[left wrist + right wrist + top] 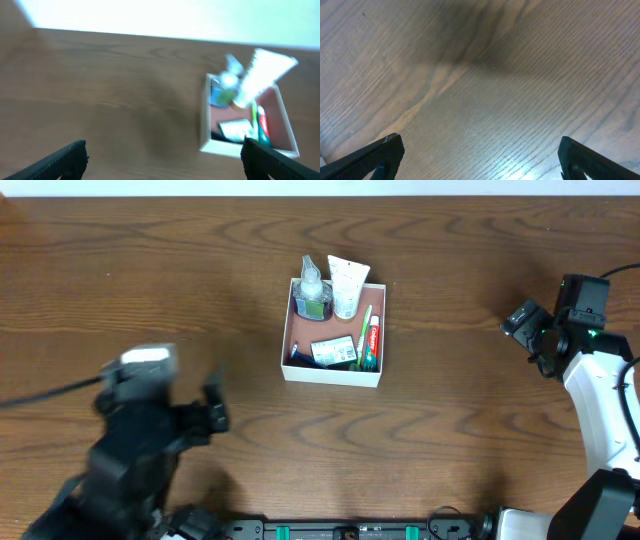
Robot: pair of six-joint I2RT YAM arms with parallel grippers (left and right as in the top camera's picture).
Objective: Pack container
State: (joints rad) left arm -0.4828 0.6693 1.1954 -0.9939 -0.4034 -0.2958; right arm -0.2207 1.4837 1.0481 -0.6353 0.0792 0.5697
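Blurred and large in the overhead view, the left arm sits low and well to the left of the container (333, 376); its left gripper (213, 416) points toward the container but is well apart from it. In the left wrist view its jaws stand wide, one dark fingertip (75, 155) at each lower corner, with nothing between them but bare wood.

The container rests on the table (150, 280), near the middle and towards the far edge. It is a shallow square white box with a reddish-brown floor, and it holds several toiletries. A clear bottle (311, 290) with greenish contents stands in its far left corner. A white tube (347, 287) is just beside the bottle on the right, its end leaning out over the far wall. A red-and-white toothpaste (372, 342) lies along the right wall; a small pale packet (332, 351) lies near the front wall, touching or nearly touching the toothpaste.

Well to the right of the container, the white right arm reaches up from the near edge; its right gripper (524, 323) is over bare table. The right wrist view shows the jaws spread wide and empty over the wood grain.
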